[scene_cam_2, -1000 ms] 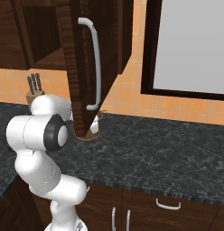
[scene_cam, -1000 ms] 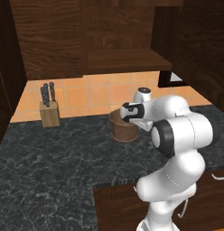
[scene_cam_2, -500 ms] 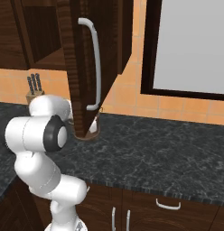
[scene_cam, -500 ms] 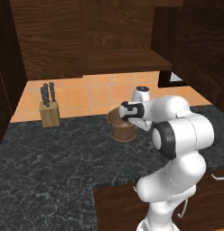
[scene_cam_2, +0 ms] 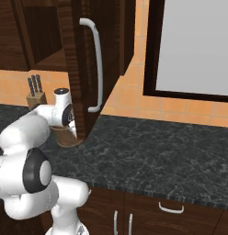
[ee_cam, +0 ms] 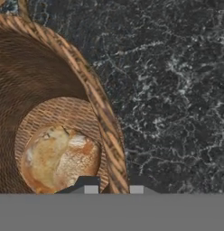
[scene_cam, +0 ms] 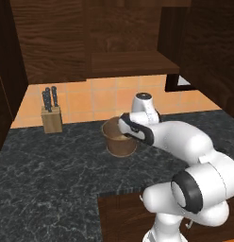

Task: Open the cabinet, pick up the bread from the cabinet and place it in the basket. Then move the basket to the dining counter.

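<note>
Tool closed from wide onto basket rim; bread lay inside; carry to dining counter pending.

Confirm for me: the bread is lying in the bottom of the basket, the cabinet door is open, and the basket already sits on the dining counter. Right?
Not quite. The bread does lie in the bottom of the basket and the cabinet door is open, but the basket sits on the black marble worktop, near the knife block. The left base view shows this.
</note>
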